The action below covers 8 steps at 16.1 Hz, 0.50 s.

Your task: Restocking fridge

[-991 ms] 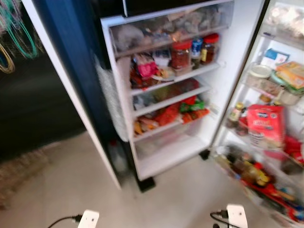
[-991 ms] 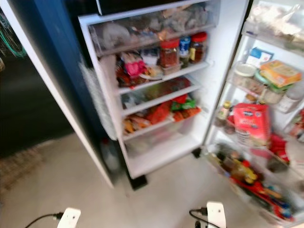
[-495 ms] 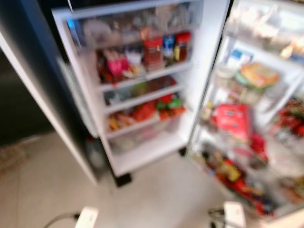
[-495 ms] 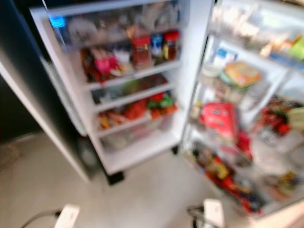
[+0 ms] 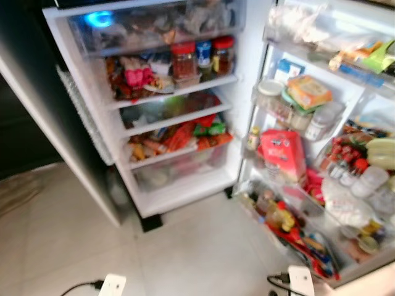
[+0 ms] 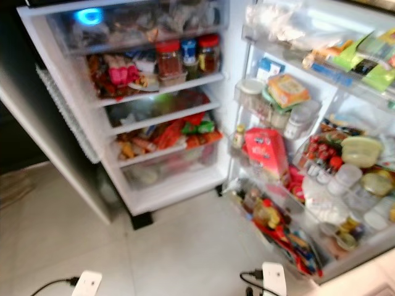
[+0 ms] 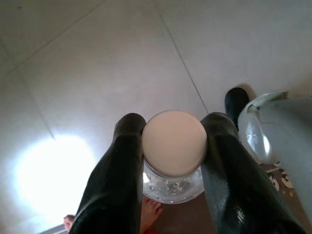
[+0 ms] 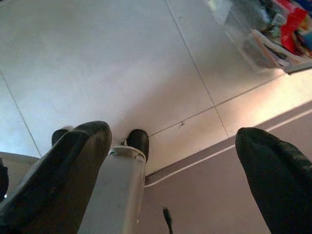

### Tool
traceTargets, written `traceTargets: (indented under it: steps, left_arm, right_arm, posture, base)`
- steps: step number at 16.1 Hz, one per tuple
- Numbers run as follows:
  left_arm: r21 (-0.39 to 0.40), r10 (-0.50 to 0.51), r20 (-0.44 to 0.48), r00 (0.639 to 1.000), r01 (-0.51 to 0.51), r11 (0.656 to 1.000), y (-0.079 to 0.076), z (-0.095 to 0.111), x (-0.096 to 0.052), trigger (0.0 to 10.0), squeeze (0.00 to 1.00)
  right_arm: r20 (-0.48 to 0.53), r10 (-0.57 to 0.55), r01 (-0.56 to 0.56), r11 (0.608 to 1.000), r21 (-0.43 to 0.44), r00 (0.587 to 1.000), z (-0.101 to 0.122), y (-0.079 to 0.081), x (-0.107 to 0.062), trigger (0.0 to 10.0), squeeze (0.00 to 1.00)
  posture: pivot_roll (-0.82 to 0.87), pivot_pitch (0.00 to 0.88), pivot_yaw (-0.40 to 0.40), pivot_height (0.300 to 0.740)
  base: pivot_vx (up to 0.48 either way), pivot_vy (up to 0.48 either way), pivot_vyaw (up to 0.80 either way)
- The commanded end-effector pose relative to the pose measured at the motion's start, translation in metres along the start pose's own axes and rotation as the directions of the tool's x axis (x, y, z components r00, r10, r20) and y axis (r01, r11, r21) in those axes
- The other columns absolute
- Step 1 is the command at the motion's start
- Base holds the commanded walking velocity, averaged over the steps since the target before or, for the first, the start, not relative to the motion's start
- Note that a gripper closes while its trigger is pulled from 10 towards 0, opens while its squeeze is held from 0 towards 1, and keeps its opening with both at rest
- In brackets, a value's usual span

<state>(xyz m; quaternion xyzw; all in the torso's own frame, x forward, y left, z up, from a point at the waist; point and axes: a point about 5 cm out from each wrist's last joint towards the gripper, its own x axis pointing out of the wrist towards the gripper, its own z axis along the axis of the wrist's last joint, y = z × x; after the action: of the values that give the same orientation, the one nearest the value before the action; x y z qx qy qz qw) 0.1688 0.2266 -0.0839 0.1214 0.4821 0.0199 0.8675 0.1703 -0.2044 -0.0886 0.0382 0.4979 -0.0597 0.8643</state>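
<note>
The fridge (image 5: 185, 192) stands open ahead of me, its shelves packed with jars, packets and vegetables. Its open door (image 5: 321, 185) on the right holds bottles, tubs and a red bag (image 5: 282, 154). In the left wrist view my left gripper (image 7: 174, 122) is shut on a clear bottle with a white cap (image 7: 174, 141), held low over the tiled floor. My right gripper (image 8: 175, 134) hangs open above the floor with nothing between its fingers.
Pale floor tiles (image 5: 203, 253) spread between me and the fridge. A dark cabinet side (image 5: 37, 111) stands on the left. The door's low shelves (image 5: 290, 237) jut out on the right. Bare toes of a person (image 7: 149, 210) show beneath the bottle.
The camera has swung to the right: the fridge body sits further left in view and more of the door shelves shows. The picture is sharper than half a second ago.
</note>
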Motion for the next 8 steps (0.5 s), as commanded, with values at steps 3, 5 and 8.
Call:
traceTargets:
  steps: [3,5,8]
  left_arm:
    - [-0.060,0.044,0.063,0.997,-0.040,0.997,0.0050,0.0021,-0.0012,10.0,0.00]
    - [-0.063,0.039,0.066,0.997,-0.035,0.997,0.0045,0.0024,-0.0012,10.0,0.00]
    - [-0.062,0.041,0.064,0.997,-0.037,0.997,0.0044,0.0017,-0.0013,10.0,0.00]
  right_arm:
    - [-0.009,0.003,-0.003,1.000,0.001,1.000,-0.0019,0.0004,-0.0001,10.0,0.00]
    - [-0.010,0.004,-0.004,1.000,-0.003,1.000,-0.0017,0.0001,-0.0001,10.0,0.00]
    - [-0.009,0.005,-0.005,1.000,-0.004,1.000,-0.0017,0.0000,-0.0001,10.0,0.00]
  posture:
    - [0.06,0.055,0.034,0.740]
    - [0.07,0.057,0.034,0.740]
    - [0.06,0.056,0.035,0.740]
  base:
    - [0.000,0.000,0.00]
    - [0.000,0.000,0.00]
    - [0.000,0.000,0.00]
